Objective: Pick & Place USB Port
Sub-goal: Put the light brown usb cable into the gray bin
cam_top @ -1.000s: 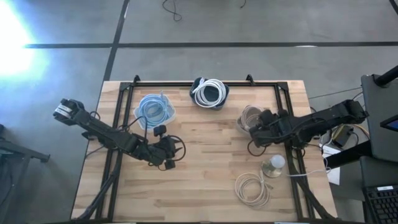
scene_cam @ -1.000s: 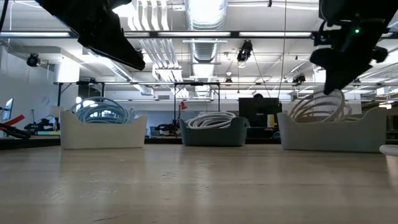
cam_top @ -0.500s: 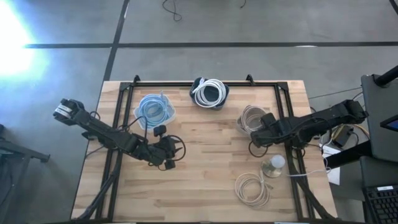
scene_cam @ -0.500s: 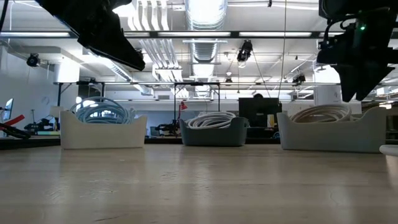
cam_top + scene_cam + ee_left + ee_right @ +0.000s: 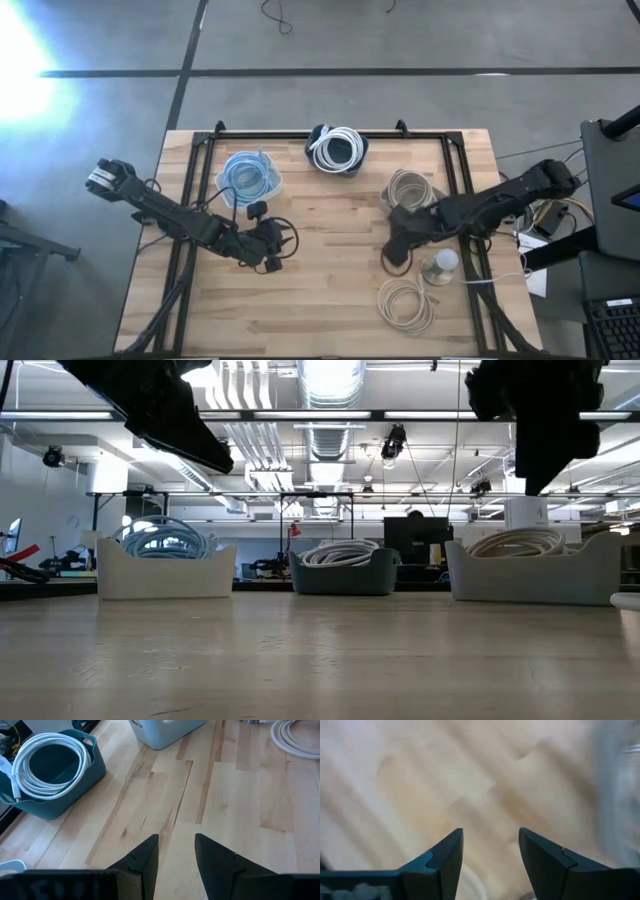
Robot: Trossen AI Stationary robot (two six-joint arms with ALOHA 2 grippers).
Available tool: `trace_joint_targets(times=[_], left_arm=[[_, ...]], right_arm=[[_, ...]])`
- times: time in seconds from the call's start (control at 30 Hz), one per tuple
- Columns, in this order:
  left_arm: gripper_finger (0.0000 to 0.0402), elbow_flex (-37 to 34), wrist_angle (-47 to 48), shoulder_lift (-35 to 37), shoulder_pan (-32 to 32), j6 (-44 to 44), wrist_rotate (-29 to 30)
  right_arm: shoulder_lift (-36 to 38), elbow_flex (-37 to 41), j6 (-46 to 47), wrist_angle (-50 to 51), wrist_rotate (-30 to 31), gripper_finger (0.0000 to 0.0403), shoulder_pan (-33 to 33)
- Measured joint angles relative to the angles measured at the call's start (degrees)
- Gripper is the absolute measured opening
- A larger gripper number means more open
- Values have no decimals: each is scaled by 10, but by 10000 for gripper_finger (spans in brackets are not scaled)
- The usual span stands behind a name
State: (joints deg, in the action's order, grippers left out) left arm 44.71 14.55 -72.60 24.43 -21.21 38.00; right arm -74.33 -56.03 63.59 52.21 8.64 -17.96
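Note:
A loose coil of pale cable (image 5: 405, 303) lies flat on the wood near the table's front right. It also shows far off in the left wrist view as the coil (image 5: 295, 735). My right gripper (image 5: 393, 250) hangs above bare wood, between the beige bin (image 5: 408, 188) and the coil. It points steeply down, and its fingers are open with nothing between them (image 5: 490, 852). My left gripper (image 5: 278, 250) waits over the table's middle left, open and empty (image 5: 176, 851).
Three bins stand along the far side. A pale one holds blue cable (image 5: 248, 175), a teal one holds white cable (image 5: 337, 148), and the beige one holds a tan coil (image 5: 520, 542). A white round object (image 5: 440, 265) sits right of my right gripper. Bare wood lies in the middle.
My right gripper has left the beige bin. It has moved toward the table's near edge and a little left, tipping to point more steeply down, and has stayed open. The tan coil, which stood raised in the bin a second ago, now lies flat in it.

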Motion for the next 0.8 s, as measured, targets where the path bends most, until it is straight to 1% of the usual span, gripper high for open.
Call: trace_joint_targets(times=[0.1, 0.2, 0.3, 0.43, 0.53, 0.7, 0.8], left_arm=[[135, 0, 0, 0, 0, -2, 0], [135, 0, 0, 0, 0, -5, 0], [135, 0, 0, 0, 0, -8, 0], [135, 0, 0, 0, 0, -11, 0], [135, 0, 0, 0, 0, -11, 0], [135, 0, 0, 0, 0, -11, 0], [135, 0, 0, 0, 0, -11, 0]], right_arm=[[-60, -35, -38, -8, -67, 187, -17], [-132, -78, -71, 10, -146, 187, -39], [-201, -130, -86, 56, -191, 187, -61], [-279, -190, -86, 130, -207, 187, -88], [-322, -217, -87, 141, -212, 187, -104], [-363, -225, -56, 156, -215, 187, -112], [-368, -225, -47, 181, -214, 187, -111]])
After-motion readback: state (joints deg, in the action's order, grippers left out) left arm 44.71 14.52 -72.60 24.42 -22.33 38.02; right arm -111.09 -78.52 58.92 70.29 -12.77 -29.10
